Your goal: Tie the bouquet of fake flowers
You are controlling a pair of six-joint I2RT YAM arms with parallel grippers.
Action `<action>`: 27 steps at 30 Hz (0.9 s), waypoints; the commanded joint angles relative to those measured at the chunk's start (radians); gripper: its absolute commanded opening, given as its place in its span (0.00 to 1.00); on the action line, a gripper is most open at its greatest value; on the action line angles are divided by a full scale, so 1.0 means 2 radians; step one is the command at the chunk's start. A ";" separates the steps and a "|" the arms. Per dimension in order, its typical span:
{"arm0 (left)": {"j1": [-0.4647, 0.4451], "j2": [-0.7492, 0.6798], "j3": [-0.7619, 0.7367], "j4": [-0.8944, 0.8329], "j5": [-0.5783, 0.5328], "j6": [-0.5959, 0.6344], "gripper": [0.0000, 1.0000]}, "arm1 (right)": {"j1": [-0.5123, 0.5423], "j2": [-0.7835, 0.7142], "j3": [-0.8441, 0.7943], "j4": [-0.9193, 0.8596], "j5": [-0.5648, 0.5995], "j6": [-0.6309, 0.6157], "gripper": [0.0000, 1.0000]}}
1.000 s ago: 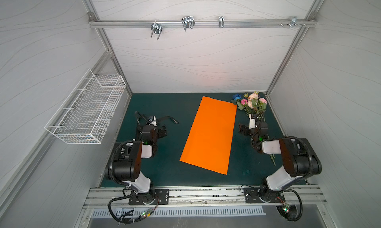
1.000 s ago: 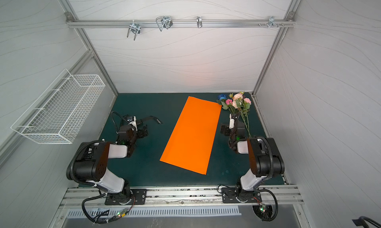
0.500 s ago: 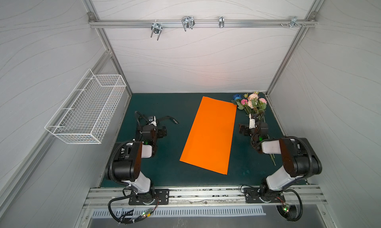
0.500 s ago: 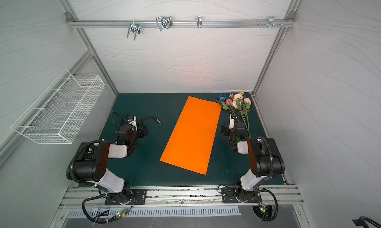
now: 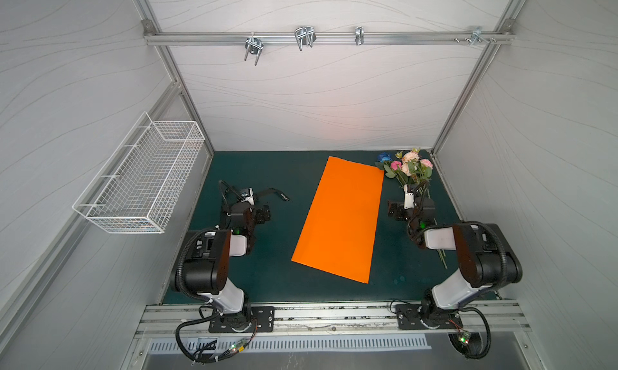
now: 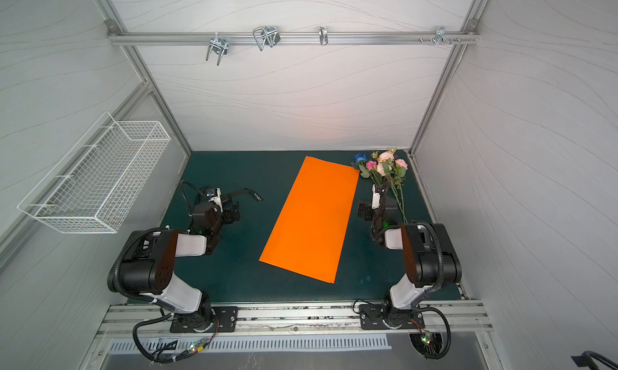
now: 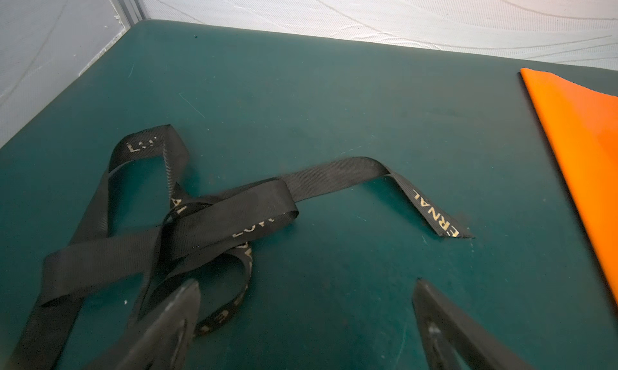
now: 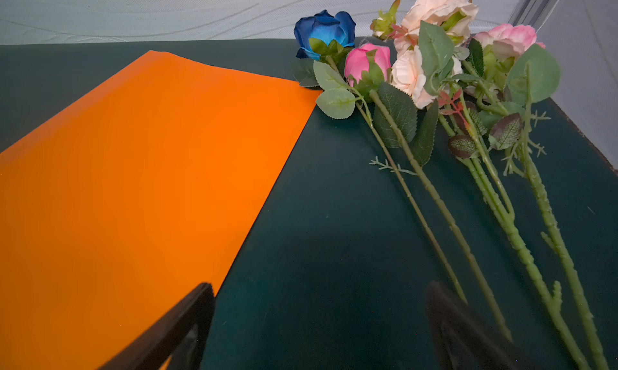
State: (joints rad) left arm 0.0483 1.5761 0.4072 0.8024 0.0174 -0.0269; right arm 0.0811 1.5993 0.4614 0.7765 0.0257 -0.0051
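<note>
Left gripper (image 7: 306,283) and right gripper (image 8: 319,284) gape empty (bouquet (image 8: 431,50) lies loose on the mat (image 8: 334,234))

On the table (image 5: 267,278), the paper sheet (image 5: 341,217) lies in the middle, the ribbon (image 5: 275,193) left of it, the bouquet of fake flowers (image 5: 409,169) just beside its far right corner, blossoms far, stems near.

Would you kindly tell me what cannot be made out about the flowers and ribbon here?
- bouquet of fake flowers: stem ends cut off by the right wrist view's edge; in both top views the right arm covers mid-stems.
- black ribbon: one end runs off the left wrist view's edge; lettering partly folded under, too small to read in top views.
</note>
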 commanded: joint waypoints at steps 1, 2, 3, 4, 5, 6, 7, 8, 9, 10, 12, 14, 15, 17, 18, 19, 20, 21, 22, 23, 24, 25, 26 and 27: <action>0.004 -0.026 0.008 0.011 0.029 0.012 0.99 | 0.003 -0.015 -0.004 -0.001 0.003 0.001 0.99; 0.004 -0.039 0.002 0.011 0.029 0.012 0.99 | 0.003 -0.015 -0.005 -0.001 0.003 0.001 0.99; 0.003 -0.052 -0.002 0.006 0.027 0.011 0.99 | 0.003 -0.015 -0.005 -0.001 0.003 0.001 0.99; 0.003 -0.067 -0.006 0.001 0.027 0.011 0.99 | 0.004 -0.016 -0.006 -0.001 0.004 0.001 0.99; 0.003 -0.083 -0.009 -0.004 0.032 0.013 0.99 | 0.004 -0.016 -0.006 0.002 0.004 0.000 0.99; 0.003 -0.100 -0.010 -0.018 0.039 0.015 0.99 | 0.005 -0.017 -0.005 0.000 0.007 -0.001 0.99; 0.002 -0.118 -0.008 -0.039 0.046 0.018 0.99 | 0.007 -0.024 -0.001 -0.012 0.016 -0.001 0.99; 0.000 -0.135 -0.004 -0.055 0.048 0.021 0.99 | 0.011 -0.034 0.004 -0.029 0.024 -0.002 0.99; -0.003 -0.147 -0.001 -0.070 0.052 0.022 0.99 | 0.014 -0.045 0.009 -0.049 0.033 -0.003 0.99; -0.007 -0.163 0.002 -0.082 0.059 0.019 0.99 | 0.019 -0.060 0.015 -0.074 0.043 -0.002 0.99; -0.020 -0.189 0.001 -0.086 0.073 0.009 0.99 | 0.025 -0.087 0.028 -0.126 0.069 0.009 0.99; -0.059 -0.211 -0.002 -0.089 0.071 0.017 0.99 | 0.030 -0.116 0.043 -0.189 0.102 0.041 0.99; -0.080 -0.219 -0.002 -0.096 0.069 0.026 0.99 | 0.033 -0.128 0.054 -0.226 0.117 0.062 0.99; -0.133 -0.234 0.004 -0.131 0.063 0.044 0.99 | 0.047 -0.151 0.088 -0.330 0.164 0.094 0.99; -0.160 -0.238 0.007 -0.147 0.059 0.051 0.99 | 0.054 -0.160 0.109 -0.385 0.192 0.125 0.99; -0.186 -0.242 0.011 -0.164 0.055 0.056 0.99 | 0.055 -0.170 0.131 -0.457 0.198 0.166 0.99; -0.211 -0.244 0.013 -0.178 0.052 0.060 0.99 | 0.056 -0.180 0.145 -0.500 0.191 0.194 0.99; -0.233 -0.246 0.015 -0.185 0.048 0.062 0.99 | 0.056 -0.189 0.155 -0.534 0.178 0.211 0.99; -0.258 -0.248 0.015 -0.208 0.040 0.064 0.99 | 0.057 -0.200 0.161 -0.571 0.158 0.231 0.99; -0.283 -0.249 0.013 -0.216 0.026 0.064 0.99 | 0.057 -0.213 0.164 -0.602 0.131 0.245 0.99; -0.301 -0.251 0.011 -0.220 0.013 0.063 0.99 | 0.058 -0.227 0.160 -0.620 0.098 0.253 0.99; -0.319 -0.252 0.009 -0.224 0.000 0.056 0.99 | 0.061 -0.245 0.152 -0.636 0.068 0.267 0.99; -0.333 -0.253 0.007 -0.227 -0.019 0.044 0.99 | 0.065 -0.266 0.137 -0.644 0.028 0.276 0.99; -0.341 -0.253 0.006 -0.231 -0.036 0.028 0.99 | 0.069 -0.286 0.121 -0.647 -0.006 0.281 0.99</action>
State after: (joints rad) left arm -0.5873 1.0904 0.3981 0.3862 0.0551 0.0612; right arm 0.1959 1.1137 0.7582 -0.2676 0.2089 0.4263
